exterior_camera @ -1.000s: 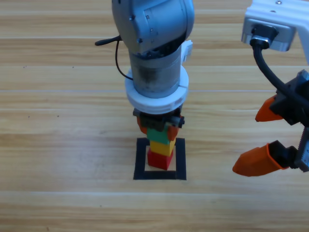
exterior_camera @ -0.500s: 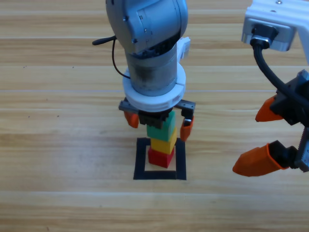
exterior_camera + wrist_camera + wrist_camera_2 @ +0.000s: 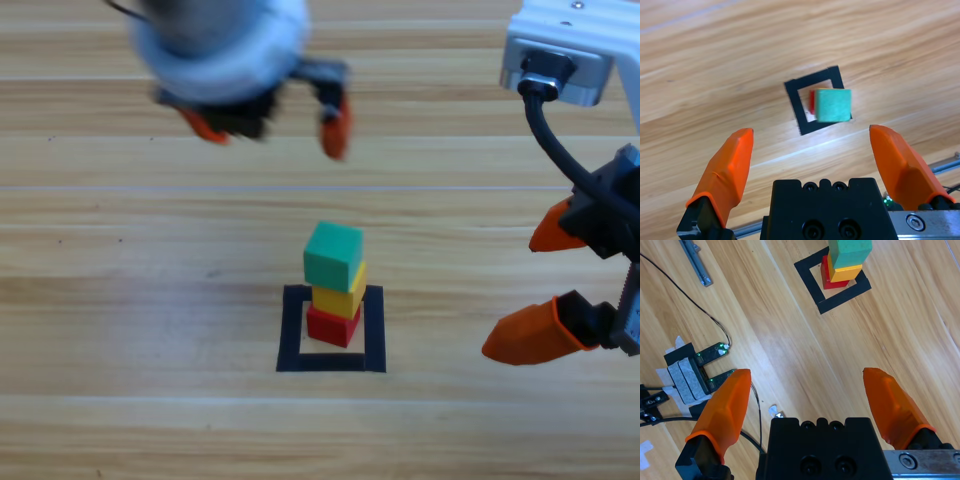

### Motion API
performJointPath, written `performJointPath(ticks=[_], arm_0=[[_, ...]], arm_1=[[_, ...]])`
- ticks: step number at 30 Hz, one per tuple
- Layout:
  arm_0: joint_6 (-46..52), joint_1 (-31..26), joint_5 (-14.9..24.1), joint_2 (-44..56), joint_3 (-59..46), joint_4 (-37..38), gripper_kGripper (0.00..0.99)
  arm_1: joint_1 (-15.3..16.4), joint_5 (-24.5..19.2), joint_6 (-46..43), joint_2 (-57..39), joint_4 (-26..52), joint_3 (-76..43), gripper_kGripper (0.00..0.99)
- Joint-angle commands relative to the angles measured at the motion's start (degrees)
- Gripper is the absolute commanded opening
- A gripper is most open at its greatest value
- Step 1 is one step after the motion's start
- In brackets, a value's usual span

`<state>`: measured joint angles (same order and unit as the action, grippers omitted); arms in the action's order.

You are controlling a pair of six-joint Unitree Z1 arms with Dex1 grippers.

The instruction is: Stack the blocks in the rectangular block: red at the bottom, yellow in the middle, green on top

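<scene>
A: High view. Where do things stand?

B: My left hand point(image 3: 268, 128) is up near the desk's far edge, jaws spread, nothing in them. The stack sits inside the rectangular outline point(image 3: 331, 366): red point(image 3: 333, 327) at the bottom, yellow point(image 3: 338, 297) in the middle, green point(image 3: 333, 255) on top. Green is turned a little off square. My right hand point(image 3: 548, 288) waits at the desk's right edge, jaws apart, empty.

A: Left wrist view?

B: Green point(image 3: 833, 105) hides most of the stack.

A: Right wrist view?

B: All three tiers show. Judgement: the cubes look light, stiff and matte. Take them by opposite flat sides; a nudge could topple them.
</scene>
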<state>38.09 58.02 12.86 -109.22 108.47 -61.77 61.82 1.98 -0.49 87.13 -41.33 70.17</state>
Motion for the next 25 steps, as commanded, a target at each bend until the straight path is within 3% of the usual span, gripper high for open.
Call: performJointPath(ticks=[1, 3, 8, 25], arm_0=[[-0.7, 0.4, 2.9, 17.4, -24.2, 13.3, 0.990], [-2.6, 1.0, 2.9, 23.3, -36.6, 22.7, 0.990], [-6.2, 2.5, 3.6, 31.3, -51.0, 34.3, 0.990], [-7.5, 2.2, 3.8, 34.7, -57.2, 38.0, 0.990]], arm_1=[[-1.8, 0.8, 0.1, 1.5, -1.0, 0.3, 0.989], [-1.8, 0.9, 0.1, 1.5, -1.0, 0.3, 0.989], [-1.8, 0.9, 0.1, 1.5, -1.1, 0.3, 0.989], [-1.8, 0.9, 0.1, 1.5, -1.1, 0.4, 0.989]])
